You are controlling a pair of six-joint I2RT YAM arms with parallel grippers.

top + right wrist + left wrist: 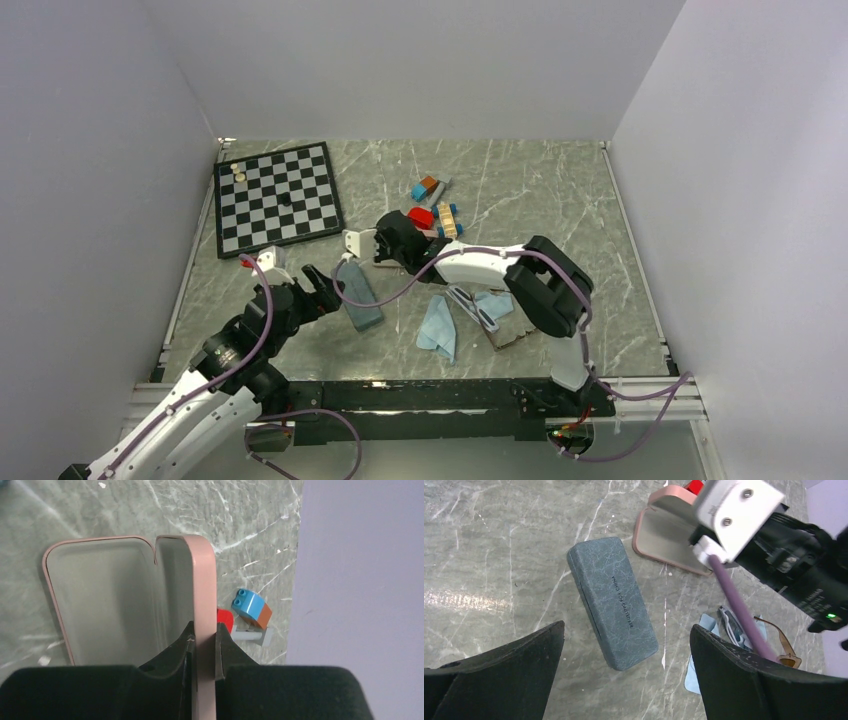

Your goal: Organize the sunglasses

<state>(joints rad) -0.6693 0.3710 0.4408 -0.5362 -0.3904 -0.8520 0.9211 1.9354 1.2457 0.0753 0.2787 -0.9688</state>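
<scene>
The pale white-grey sunglasses (pixel 474 305) lie folded on a light blue cloth (pixel 497 303) at the table's middle right. The reddish-brown pair (pixel 512 335) lies just nearer, partly under my right arm. Both show at the right edge of the left wrist view, the pale pair (pixel 730 628) and the brown pair (pixel 782 649). My right gripper (pixel 204 630) is shut on the raised lid edge of the open pink case (pixel 120 595), also seen from above (pixel 355 243). My left gripper (pixel 626 629) hangs open over the closed slate-blue case (pixel 613 602), touching nothing.
A chessboard (pixel 278 195) with a few pieces lies at the far left. Toy blocks (pixel 432 188) and a red toy shovel sit behind the right gripper. A second blue cloth (pixel 438 328) lies near the front. White walls enclose the table.
</scene>
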